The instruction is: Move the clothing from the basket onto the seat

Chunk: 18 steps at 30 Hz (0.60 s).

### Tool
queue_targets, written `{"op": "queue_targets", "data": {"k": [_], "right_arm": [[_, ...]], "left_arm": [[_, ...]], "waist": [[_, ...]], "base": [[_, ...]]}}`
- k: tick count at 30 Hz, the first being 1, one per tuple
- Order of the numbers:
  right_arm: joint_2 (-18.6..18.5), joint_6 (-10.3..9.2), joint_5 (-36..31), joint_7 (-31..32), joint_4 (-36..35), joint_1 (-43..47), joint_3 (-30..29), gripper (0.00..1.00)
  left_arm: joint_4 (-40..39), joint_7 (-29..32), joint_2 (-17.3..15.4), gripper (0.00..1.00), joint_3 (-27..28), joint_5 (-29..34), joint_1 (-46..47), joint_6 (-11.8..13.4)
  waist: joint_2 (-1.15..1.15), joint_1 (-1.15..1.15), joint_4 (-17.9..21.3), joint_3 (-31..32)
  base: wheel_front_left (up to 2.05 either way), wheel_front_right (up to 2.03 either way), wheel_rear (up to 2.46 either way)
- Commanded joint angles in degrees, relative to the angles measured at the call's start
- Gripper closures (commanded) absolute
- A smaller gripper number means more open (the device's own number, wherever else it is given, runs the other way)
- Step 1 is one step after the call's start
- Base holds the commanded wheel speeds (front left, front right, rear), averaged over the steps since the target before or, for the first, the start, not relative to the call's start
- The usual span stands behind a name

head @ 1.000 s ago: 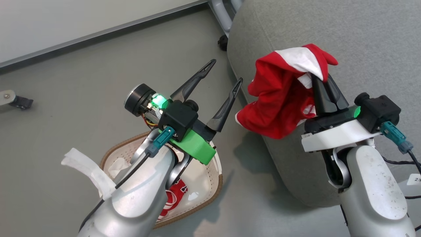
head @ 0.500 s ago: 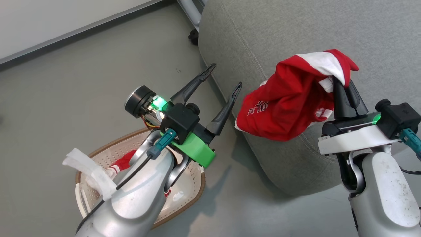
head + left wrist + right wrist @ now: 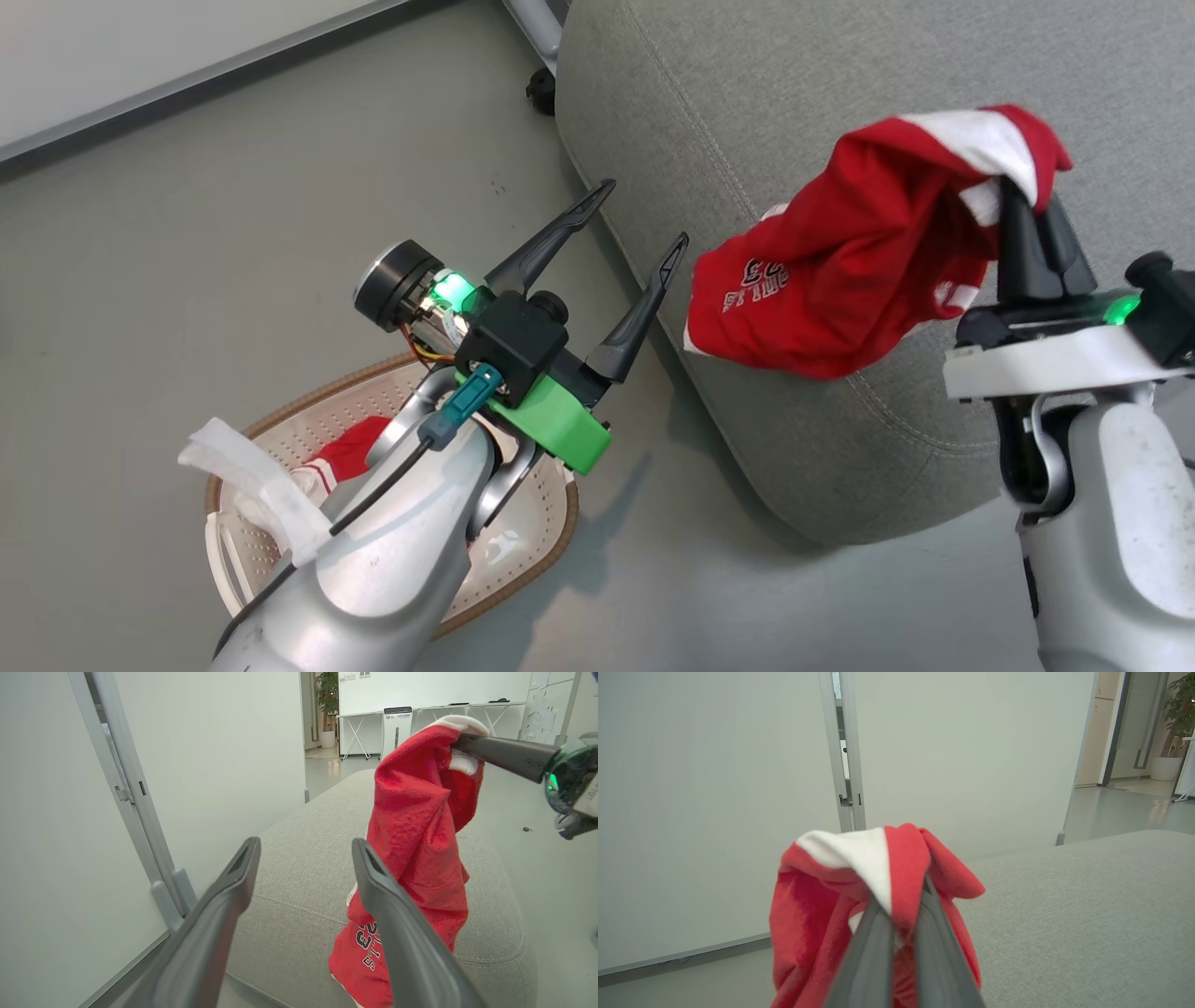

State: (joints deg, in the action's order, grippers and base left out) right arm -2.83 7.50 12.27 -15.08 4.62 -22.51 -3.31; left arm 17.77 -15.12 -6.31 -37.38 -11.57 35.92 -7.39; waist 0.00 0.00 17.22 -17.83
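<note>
My right gripper (image 3: pixel 1019 198) is shut on a red garment with a broad white panel (image 3: pixel 840 271). The garment hangs from it above the front left part of the light-grey seat (image 3: pixel 794 84), its lower hem drooping near the seat's rounded edge. In the right wrist view the shut fingertips (image 3: pixel 901 896) pinch the white-and-red fold (image 3: pixel 859 854). My left gripper (image 3: pixel 644 215) stands open and empty above the floor, beside the seat's edge and beyond the basket (image 3: pixel 551 523). A second red garment with white trim (image 3: pixel 345 453) lies in the basket, mostly hidden by my left forearm. The left wrist view shows the hanging garment (image 3: pixel 420 835) over the seat (image 3: pixel 299 882).
A pale partition wall runs along the far side, with a grey metal foot and a black caster (image 3: pixel 540 93) at the seat's far corner. Its upright post (image 3: pixel 131 793) stands left of the seat. Grey floor surrounds the basket.
The camera has swung, shifting the seat and basket left in the picture. My right gripper has carried the red garment farther over the seat. The left gripper stays open.
</note>
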Motion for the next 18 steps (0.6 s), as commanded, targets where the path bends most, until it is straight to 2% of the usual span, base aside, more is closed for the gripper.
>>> {"op": "queue_targets", "data": {"k": [1, 12, 18], "right_arm": [[-0.12, -0.02, 0.27, -0.14, -0.38, -1.74, -0.71, 1.00], [-0.16, -0.02, -6.10, -0.14, -0.93, -16.96, -8.44, 1.00], [-3.16, -0.02, -8.10, -0.14, -0.71, -26.63, -12.95, 1.00]], "left_arm": [[0.07, -0.06, -0.43, 0.00, 0.14, -0.35, 1.04, -0.11], [-0.57, -0.06, -0.41, 0.00, -0.01, 0.41, 4.51, -0.12], [-0.95, -0.06, -0.92, 0.00, -0.04, 1.14, 7.06, -0.12]], "waist": [[0.00, 0.00, -0.25, -0.81], [0.00, 0.00, -3.25, -9.35], [0.00, 0.00, -5.52, -15.16]], "base": [[0.00, 0.00, 0.00], [0.00, 0.00, 0.00], [0.00, 0.00, 0.00]]}}
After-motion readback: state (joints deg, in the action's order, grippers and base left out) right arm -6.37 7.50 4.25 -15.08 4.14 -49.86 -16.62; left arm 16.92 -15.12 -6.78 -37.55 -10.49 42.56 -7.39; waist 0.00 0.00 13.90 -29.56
